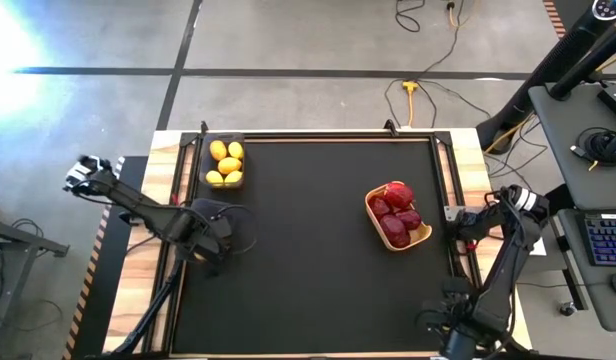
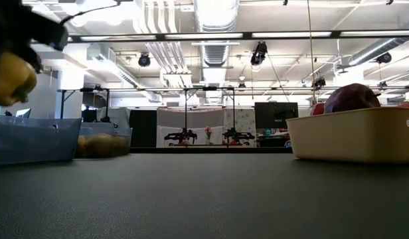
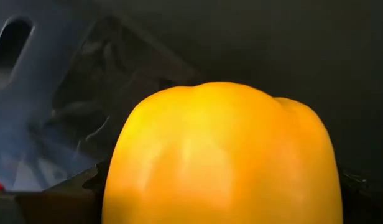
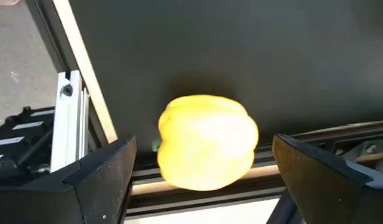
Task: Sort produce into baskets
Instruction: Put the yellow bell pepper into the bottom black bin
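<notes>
The step in hand looks like dropping a yellow pepper (image 3: 222, 155) into its basket. The left end effector (image 1: 210, 240), at the left of the high view, is clenched on that pepper. It hangs over a bluish see-through plastic basket (image 1: 226, 222). In the low view the pepper (image 2: 8, 76) sits clear of the table (image 1: 308, 260), in the upper left corner, just above the basket wall (image 2: 32, 139). The next move, I'd say, calls for a short descent and then letting go, with the pepper kept inside the rim.

Over at the right edge of the high view, the right end effector (image 4: 204, 149) is spread wide. Its fingers (image 4: 101, 174) stand either side of a second pepper (image 4: 207, 127) without touching it, as far as I can see. This one lies at the table's border, against the pale rail (image 4: 86, 81). Closing on it there needs care, since it could roll off the edge.

The rest seems sorted. Lemons (image 1: 226, 163) fill a second see-through plastic basket (image 1: 204, 160) at the upper left of the table. Red pieces (image 1: 396, 212) are heaped in the tan basket (image 1: 424, 237), right of centre.
</notes>
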Controlling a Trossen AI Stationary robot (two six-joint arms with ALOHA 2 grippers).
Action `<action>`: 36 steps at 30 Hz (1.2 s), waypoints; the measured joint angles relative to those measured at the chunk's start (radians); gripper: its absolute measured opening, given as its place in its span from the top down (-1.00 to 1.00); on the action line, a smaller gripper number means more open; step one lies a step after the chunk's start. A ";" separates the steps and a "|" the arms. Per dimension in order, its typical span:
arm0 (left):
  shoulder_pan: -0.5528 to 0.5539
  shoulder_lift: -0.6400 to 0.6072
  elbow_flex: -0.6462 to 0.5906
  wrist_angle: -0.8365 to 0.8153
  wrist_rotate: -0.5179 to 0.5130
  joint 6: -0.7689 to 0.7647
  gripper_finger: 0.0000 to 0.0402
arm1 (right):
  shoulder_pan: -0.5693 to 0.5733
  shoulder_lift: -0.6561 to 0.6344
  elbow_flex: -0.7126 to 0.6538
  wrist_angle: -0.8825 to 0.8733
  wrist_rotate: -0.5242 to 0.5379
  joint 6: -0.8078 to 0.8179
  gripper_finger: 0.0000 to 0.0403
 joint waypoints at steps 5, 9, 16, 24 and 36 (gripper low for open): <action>0.014 -0.022 -0.103 0.002 -0.003 -0.068 -0.56 | 0.028 0.001 -0.002 0.005 -0.042 0.087 -0.83; 0.029 -0.018 -0.154 0.067 0.017 -0.088 -0.56 | 0.026 0.004 -0.013 0.004 -0.080 0.113 -0.83; 0.053 0.025 -0.182 0.090 0.019 -0.100 -0.56 | 0.017 0.007 -0.098 0.033 -0.158 0.097 -0.83; 0.053 0.034 -0.181 0.090 0.046 -0.100 -0.56 | 0.014 0.003 -0.121 0.055 -0.209 0.028 -0.83; 0.056 0.032 -0.181 0.090 0.013 -0.114 -0.57 | -0.016 0.002 -0.102 0.068 -0.209 0.007 -0.83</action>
